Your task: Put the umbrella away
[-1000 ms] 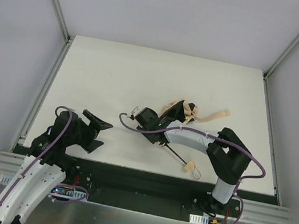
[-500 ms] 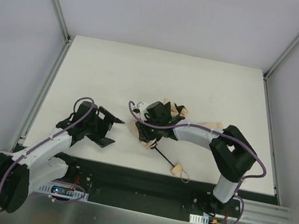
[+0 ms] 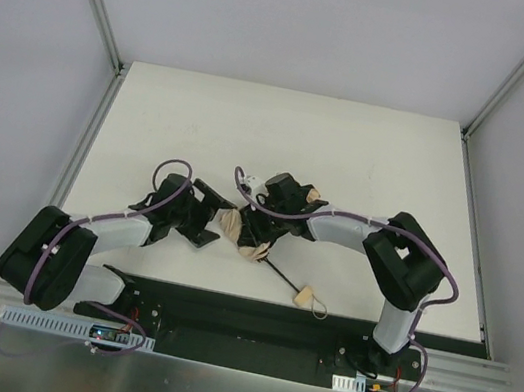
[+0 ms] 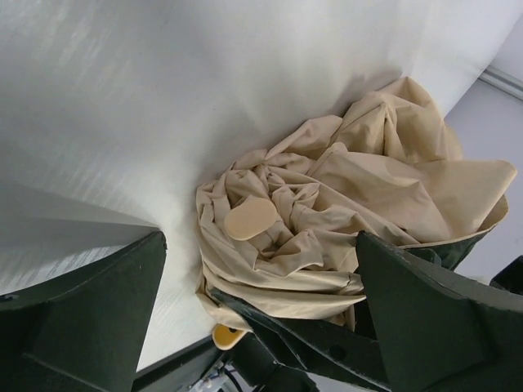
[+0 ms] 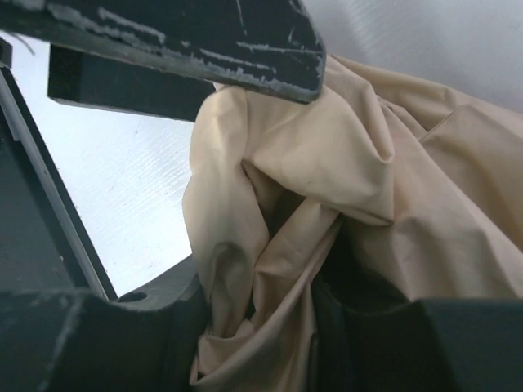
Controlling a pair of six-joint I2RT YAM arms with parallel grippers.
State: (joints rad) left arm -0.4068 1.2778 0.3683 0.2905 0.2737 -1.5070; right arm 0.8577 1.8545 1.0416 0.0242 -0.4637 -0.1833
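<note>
White table — umbrella (crumpled) on it.

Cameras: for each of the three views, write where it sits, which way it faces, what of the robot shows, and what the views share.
Top external: fixed above and behind the arms, looking down at the table; both arms show, left gripper and right gripper meeting at the umbrella.
Left wrist: on the left arm, looking along its open fingers at the bunched canopy.
Right wrist: on the right arm, close on fabric between its fingers.
Shared: all three show the beige fabric.
</note>
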